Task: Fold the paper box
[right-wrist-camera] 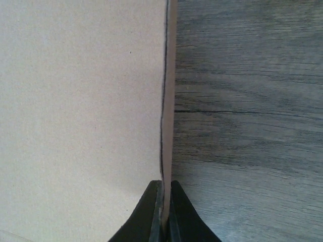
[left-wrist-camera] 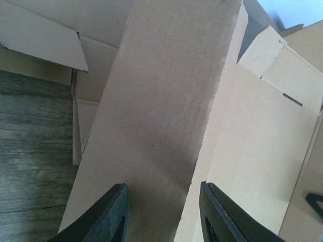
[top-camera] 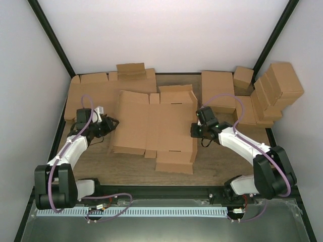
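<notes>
The paper box (top-camera: 156, 128) lies as a mostly flat brown cardboard sheet in the middle of the table. My left gripper (top-camera: 115, 122) is at its left edge. In the left wrist view its jaws (left-wrist-camera: 162, 185) stand apart, and a raised flap of the paper box (left-wrist-camera: 166, 101) reaches between the fingers without being pinched. My right gripper (top-camera: 194, 130) is at the sheet's right edge. The right wrist view shows that gripper (right-wrist-camera: 163, 182) shut on the thin upturned edge of the paper box (right-wrist-camera: 81, 101).
Flat cardboard blanks (top-camera: 93, 88) are piled at the back left. Finished brown boxes (top-camera: 275, 88) are stacked at the back right, with another cardboard piece (top-camera: 218, 88) beside them. Bare wooden table (top-camera: 101, 161) shows in front of the sheet.
</notes>
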You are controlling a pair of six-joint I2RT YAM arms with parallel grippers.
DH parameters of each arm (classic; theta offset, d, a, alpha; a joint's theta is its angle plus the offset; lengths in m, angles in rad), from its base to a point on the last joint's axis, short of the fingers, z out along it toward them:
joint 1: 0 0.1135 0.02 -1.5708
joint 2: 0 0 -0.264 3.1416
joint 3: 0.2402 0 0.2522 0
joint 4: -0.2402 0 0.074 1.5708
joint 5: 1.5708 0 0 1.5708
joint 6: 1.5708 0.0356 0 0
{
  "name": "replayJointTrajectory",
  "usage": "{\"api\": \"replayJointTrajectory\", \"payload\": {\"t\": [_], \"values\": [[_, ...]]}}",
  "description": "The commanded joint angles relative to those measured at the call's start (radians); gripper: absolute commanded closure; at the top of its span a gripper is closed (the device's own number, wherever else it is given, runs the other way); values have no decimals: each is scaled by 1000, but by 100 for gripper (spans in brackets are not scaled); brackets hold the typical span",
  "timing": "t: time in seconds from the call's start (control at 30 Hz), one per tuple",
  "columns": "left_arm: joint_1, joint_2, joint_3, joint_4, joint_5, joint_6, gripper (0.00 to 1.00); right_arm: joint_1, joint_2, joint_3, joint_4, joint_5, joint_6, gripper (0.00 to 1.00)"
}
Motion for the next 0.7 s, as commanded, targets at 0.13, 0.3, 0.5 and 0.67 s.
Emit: {"api": "replayJointTrajectory", "payload": {"t": [0.13, 0.3, 0.5, 0.67], "values": [[-108, 21, 41, -103, -3, 42, 60, 8, 19, 52, 40, -61, -19, 99], [-197, 48, 98, -164, -175, 77, 70, 8, 37, 70, 31, -60, -27, 99], [-245, 60, 140, -219, -316, 87, 56, 8, 37, 71, 25, -58, -32, 99], [-282, 59, 185, -291, -491, 96, 33, 8, 38, 73, 25, -58, -34, 99]]}}
